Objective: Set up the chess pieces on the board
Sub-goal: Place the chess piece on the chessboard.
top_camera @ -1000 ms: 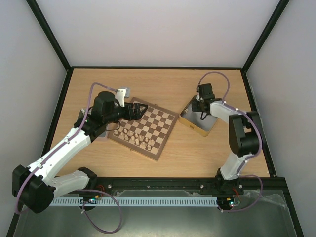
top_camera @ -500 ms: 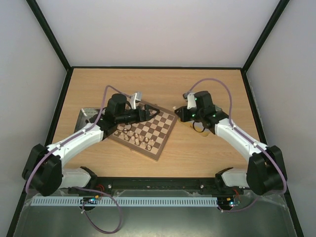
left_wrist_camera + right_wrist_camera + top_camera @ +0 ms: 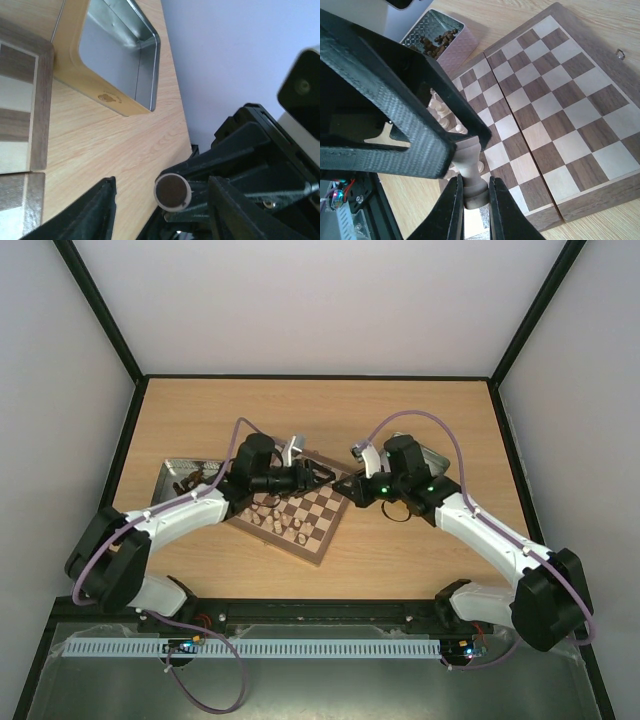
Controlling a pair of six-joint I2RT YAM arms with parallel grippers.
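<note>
Cream chess piece (image 3: 468, 155) pinched in right gripper (image 3: 472, 189).

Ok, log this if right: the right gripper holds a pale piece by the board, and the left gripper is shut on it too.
Wrong on the left gripper: it is open, flanking the piece without touching, per the left wrist view. The right gripper holds the pale piece by the board.

Top view: bright, even, diffuse light from overhead. Faint soft-edged shadows lie beneath the arms on the desk (image 3: 400, 410).

Left wrist view: the dark foreground fingers (image 3: 95, 212) are blurred. The tin (image 3: 145, 65) wall carries a dull sheen.

Right wrist view: the board (image 3: 555, 100) is sharp. The chess piece (image 3: 469, 160) near the lens is slightly soft.
</note>
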